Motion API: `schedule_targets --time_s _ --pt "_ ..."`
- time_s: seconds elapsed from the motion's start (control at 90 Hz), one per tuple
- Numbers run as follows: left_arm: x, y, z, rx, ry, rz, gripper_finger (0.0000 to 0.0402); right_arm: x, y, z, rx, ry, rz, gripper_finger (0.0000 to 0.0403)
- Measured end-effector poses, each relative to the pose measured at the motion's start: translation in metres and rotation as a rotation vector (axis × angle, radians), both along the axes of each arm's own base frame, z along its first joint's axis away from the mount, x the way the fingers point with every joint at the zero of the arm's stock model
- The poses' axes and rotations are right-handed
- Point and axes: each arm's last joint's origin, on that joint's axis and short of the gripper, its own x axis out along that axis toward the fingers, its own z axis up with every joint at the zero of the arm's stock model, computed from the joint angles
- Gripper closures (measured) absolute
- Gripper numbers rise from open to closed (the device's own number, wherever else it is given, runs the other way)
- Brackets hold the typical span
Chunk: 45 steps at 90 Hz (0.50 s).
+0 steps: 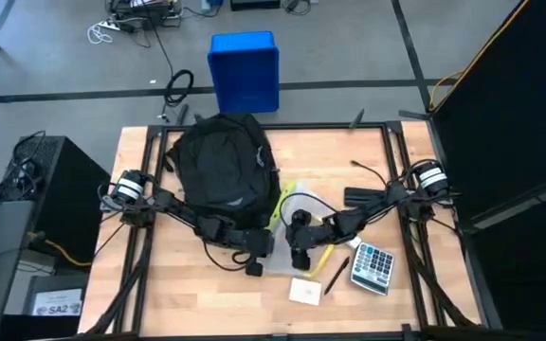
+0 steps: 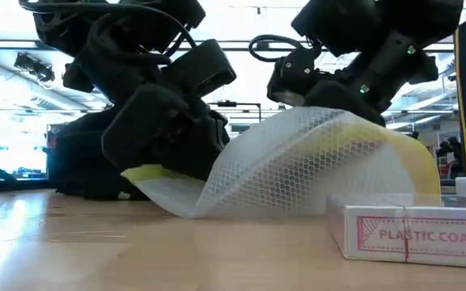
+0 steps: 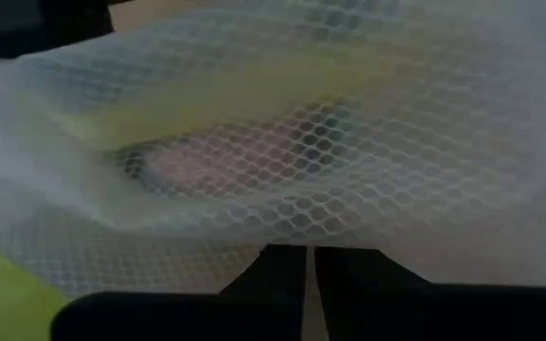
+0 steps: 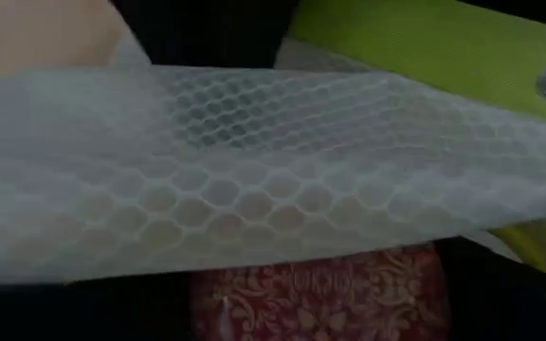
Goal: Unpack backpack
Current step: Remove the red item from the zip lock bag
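A wooden table [image 1: 159, 284] is seen from above, framed by black rails. The backpack [image 1: 221, 161], the largest thing on it, lies at the far middle of the table, behind the left gripper [image 1: 259, 248] and touching that arm. A blue bin [image 1: 245, 71] stands on the floor beyond the table.

A white mesh pouch with yellow-green edging [image 2: 298, 166] is draped between the two grippers. In the low view it arches up from the tabletop, with dark gripper bodies pressed against it on both sides. In the left wrist view the mesh [image 3: 301, 142] fills nearly the whole picture, and the left fingers [image 3: 273, 270] are seen drawn nearly together below it; whether mesh is pinched between them cannot be told. In the right wrist view the mesh [image 4: 254, 189] covers that gripper's jaws only partly, and they are seen standing wide apart; a red patterned thing [image 4: 320, 294] is partly seen beneath it.

The right gripper [image 1: 300, 237] sits just beside the left one. Near it, on the side away from the backpack, lie a calculator [image 1: 373, 267], a pencil [image 1: 337, 277] and a small white box [image 1: 305, 290], whose lettered side is cut off in the low view.
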Motion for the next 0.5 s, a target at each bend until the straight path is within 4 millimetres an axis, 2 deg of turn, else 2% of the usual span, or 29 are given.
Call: schedule_targets --time_s 0.289,0.5 --pt "-0.001 0.005 -0.002 0.037 0.035 -0.010 0.0402 0.000 -0.004 0.000 -0.006 0.015 -0.021 0.0138" --pt "-0.005 0.008 -0.006 0.064 0.106 0.011 0.0402 -0.010 0.007 0.006 0.004 0.045 -0.003 0.0138"
